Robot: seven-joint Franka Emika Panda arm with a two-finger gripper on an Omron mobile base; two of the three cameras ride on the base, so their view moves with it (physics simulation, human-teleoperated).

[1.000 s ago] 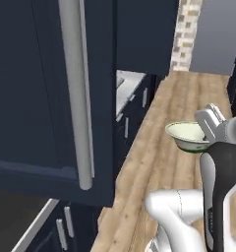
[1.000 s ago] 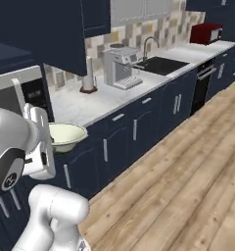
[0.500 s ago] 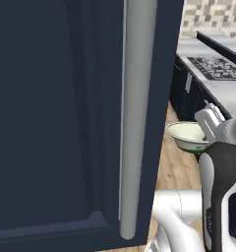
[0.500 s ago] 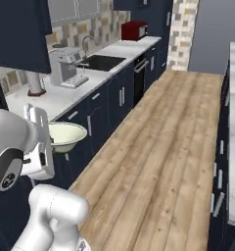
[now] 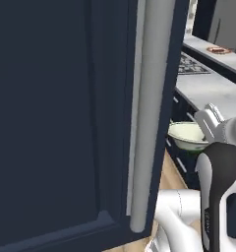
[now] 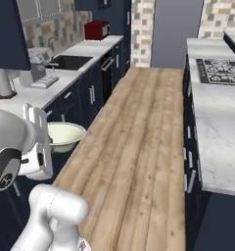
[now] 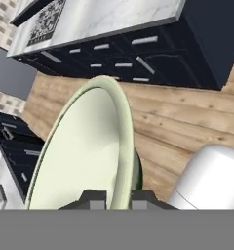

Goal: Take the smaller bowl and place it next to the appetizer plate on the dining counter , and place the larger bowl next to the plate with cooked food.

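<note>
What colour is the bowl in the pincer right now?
The smaller bowl is cream-white inside, pale green outside; the hand view shows it best.

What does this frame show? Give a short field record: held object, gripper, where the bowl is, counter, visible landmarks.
held object: the smaller bowl, cream inside, green outside
gripper: gripper shut on the bowl's rim, one finger on each side of it
bowl position: carried in the air above the wood floor, not resting on anything
dining counter: marble top with black cooktop, on the robot's right
plate on counter: small red-rimmed plate, far end
other landmarks: sink, red appliance
</note>
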